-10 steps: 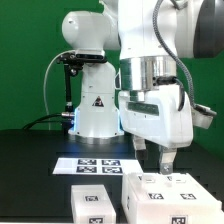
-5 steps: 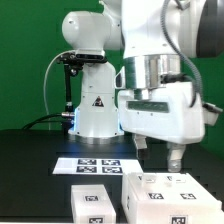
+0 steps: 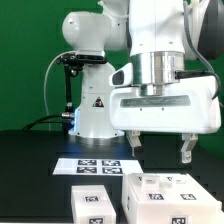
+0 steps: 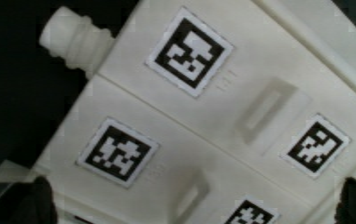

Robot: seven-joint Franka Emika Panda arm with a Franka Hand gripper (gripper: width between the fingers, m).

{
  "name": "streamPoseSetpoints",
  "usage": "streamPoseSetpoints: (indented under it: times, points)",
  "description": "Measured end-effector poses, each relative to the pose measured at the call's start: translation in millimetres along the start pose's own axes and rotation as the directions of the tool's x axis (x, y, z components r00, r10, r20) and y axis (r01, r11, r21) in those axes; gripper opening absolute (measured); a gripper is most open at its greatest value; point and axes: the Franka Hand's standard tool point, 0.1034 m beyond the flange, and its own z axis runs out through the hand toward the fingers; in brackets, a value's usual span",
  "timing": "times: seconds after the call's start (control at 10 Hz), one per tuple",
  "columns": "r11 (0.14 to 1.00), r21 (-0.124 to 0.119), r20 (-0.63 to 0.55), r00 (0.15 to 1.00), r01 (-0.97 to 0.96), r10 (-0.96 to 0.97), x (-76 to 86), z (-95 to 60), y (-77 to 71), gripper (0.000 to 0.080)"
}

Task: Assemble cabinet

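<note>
The robot arm's two-finger gripper (image 3: 160, 150) is held wide open, with nothing gripped. Its fingers (image 3: 185, 152) are spread above the white boxy cabinet of flat tagged panels (image 3: 160, 196), apart from it. The cabinet is set on the black table (image 3: 30, 175) at the exterior view's lower right. A smaller white tagged block (image 3: 93, 203) is seen just beside it, and the marker board (image 3: 95, 164) behind.

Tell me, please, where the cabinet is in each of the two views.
Exterior view: the cabinet sits at the bottom, toward the exterior view's right, under the open gripper.
Wrist view: the cabinet fills most of the picture, seen from close above.
Shared landmark: the square black-and-white tags on its top panel.
</note>
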Motion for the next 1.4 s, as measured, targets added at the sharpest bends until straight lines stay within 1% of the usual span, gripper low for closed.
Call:
streamPoseSetpoints:
  times: [0.1, 0.2, 0.3, 0.4, 0.7, 0.8, 0.9, 1.0, 1.1, 1.4]
  points:
    - [0.969, 0.001, -0.043, 0.968, 0.247, -0.246, 0.6, 0.8, 4.4, 0.0797]
    - [0.919, -0.009, -0.064, 0.917, 0.394, -0.394, -4.1, 3.4, 10.4, 0.0797]
    - [0.866, -0.023, -0.066, 0.864, 0.499, -0.5, -9.1, 6.3, 12.2, 0.0797]
    - [0.819, -0.036, -0.075, 0.816, 0.572, -0.573, -10.3, 6.9, 11.5, 0.0797]
    - [0.816, -0.037, -0.076, 0.813, 0.577, -0.578, -8.6, 6.5, 12.5, 0.0797]
    - [0.804, -0.037, -0.082, 0.8, 0.594, -0.595, -11.0, 4.5, 12.9, 0.0797]
    - [0.798, -0.038, -0.088, 0.794, 0.601, -0.602, -19.6, 3.3, 17.7, 0.0797]
    - [0.8, -0.042, -0.094, 0.795, 0.599, -0.6, -25.7, 3.0, 28.0, 0.0797]
    - [0.803, -0.046, -0.097, 0.797, 0.594, -0.596, -30.8, 5.0, 35.4, 0.0797]
    - [0.801, -0.047, -0.092, 0.796, 0.597, -0.599, -30.2, 5.4, 35.1, 0.0797]
